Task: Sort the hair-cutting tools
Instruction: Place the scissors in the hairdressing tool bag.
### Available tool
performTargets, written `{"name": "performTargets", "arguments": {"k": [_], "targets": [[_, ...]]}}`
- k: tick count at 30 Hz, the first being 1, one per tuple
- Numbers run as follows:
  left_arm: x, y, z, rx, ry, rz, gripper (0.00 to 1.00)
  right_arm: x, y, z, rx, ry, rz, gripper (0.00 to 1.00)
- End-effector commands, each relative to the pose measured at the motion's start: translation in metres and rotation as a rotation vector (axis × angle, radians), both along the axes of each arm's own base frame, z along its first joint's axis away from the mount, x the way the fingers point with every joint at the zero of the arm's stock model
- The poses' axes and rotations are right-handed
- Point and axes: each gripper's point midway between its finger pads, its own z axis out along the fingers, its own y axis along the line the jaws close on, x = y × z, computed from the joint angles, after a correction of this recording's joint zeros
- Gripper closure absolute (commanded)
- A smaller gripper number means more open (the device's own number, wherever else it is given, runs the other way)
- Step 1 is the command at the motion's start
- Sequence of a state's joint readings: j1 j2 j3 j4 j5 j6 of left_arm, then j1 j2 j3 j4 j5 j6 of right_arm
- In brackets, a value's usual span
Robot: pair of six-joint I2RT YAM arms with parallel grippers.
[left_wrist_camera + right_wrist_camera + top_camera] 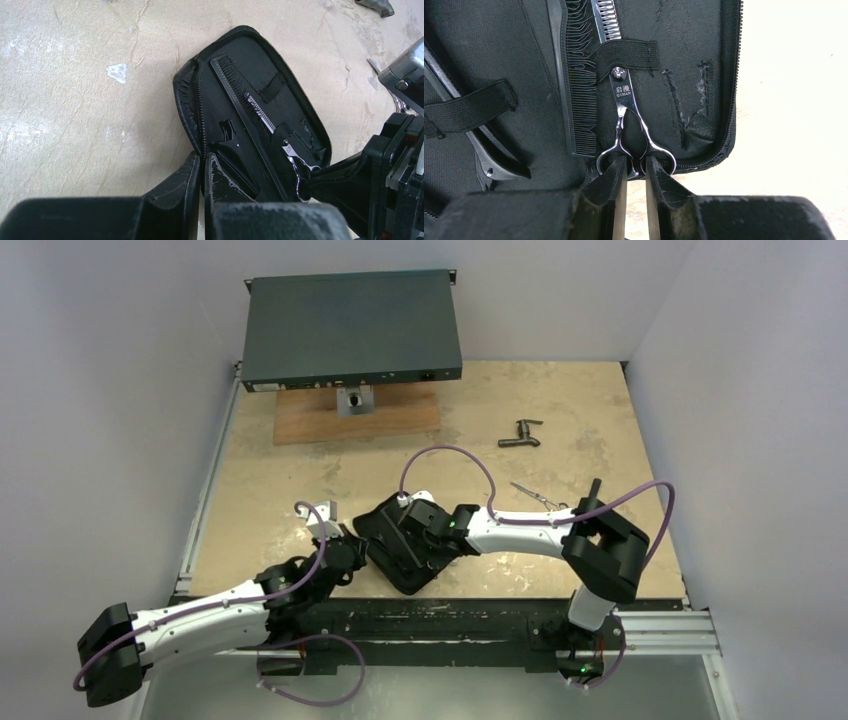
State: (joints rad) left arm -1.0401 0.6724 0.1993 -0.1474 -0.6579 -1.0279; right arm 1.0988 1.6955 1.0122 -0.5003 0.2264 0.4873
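The right end effector (pixel 636 170) is closed to a narrow slit, its two fingertips set into the finger rings of the silver scissors (pixel 624 107) and pinching the inner sides of the rings between them; the scissors point straight away from it, their pivot screw and a small engraved mark just below a black elastic strap (pixel 629 54), toothed thinning blades beyond the strap. Just left of the scissors, running the same way, lies the slim black comb (pixel 579 100) with fine close teeth; further left is the thin black clip-like piece (pixel 484 145), under another strap. All three lie inside an open black zip case (pixel 719 100) on the pale surface (pixel 794 100). The left end effector (pixel 204 167) is almost fully closed on the case's zipped rim, which runs up out of the gap between its fingers; the comb slants away ahead of it.
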Motion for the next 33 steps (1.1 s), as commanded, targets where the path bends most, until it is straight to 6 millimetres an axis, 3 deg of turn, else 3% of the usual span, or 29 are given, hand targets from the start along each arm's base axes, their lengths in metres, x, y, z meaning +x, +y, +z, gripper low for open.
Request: {"name": "performTargets", "arguments": {"k": [1, 22, 31, 33], "targets": [[-0.006, -0.019, 0.003, -0.045, 0.009, -0.087, 1.00, 0.019, 0.037, 0.004, 0.140, -0.048, -0.006, 1.00], [-0.011, -0.034, 0.000, -0.038, 0.022, -0.175, 1.00, 0.061, 0.060, 0.012, 0.186, -0.185, -0.066, 1.00], [-0.007, -0.018, 0.004, -0.008, 0.005, -0.110, 1.00, 0.055, 0.044, 0.016, 0.163, -0.171, -0.078, 1.00], [-0.005, -0.013, 0.007, 0.009, -0.004, -0.093, 1.00, 0.050, 0.039, 0.018, 0.155, -0.155, -0.073, 0.90]]}}
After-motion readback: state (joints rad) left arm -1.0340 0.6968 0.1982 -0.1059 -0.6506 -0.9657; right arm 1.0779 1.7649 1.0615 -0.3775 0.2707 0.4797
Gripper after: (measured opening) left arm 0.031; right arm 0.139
